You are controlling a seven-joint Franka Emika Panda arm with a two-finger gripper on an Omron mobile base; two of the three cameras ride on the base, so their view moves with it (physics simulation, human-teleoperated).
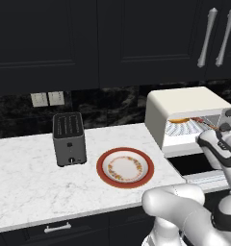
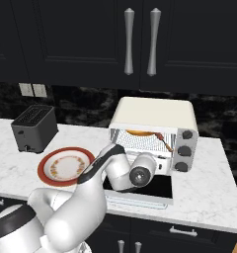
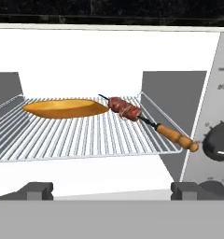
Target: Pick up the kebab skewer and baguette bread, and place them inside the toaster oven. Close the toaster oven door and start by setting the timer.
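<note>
The cream toaster oven [image 1: 185, 103] [image 2: 155, 114] stands on the counter with its dark glass door [image 1: 194, 163] [image 2: 140, 190] folded down flat. On the wire rack [image 3: 86, 135] inside, the golden baguette bread [image 3: 65, 108] [image 2: 140, 132] lies at the left. The kebab skewer [image 3: 132, 112] [image 2: 162, 140] lies slanted at the right, its wooden handle reaching the rack's front corner. My gripper [image 3: 113, 190] hovers just outside the oven mouth, above the lowered door. Its fingers are spread wide with nothing between them. A grey knob [image 3: 219, 144] sits on the oven's right panel.
A red-rimmed plate [image 1: 125, 167] [image 2: 65, 166] with nothing on it lies on the white marble counter [image 1: 26, 168], left of the oven. A dark grey slot toaster [image 1: 68, 138] [image 2: 34, 128] stands further left. Dark cabinets with silver handles [image 2: 140, 42] hang overhead.
</note>
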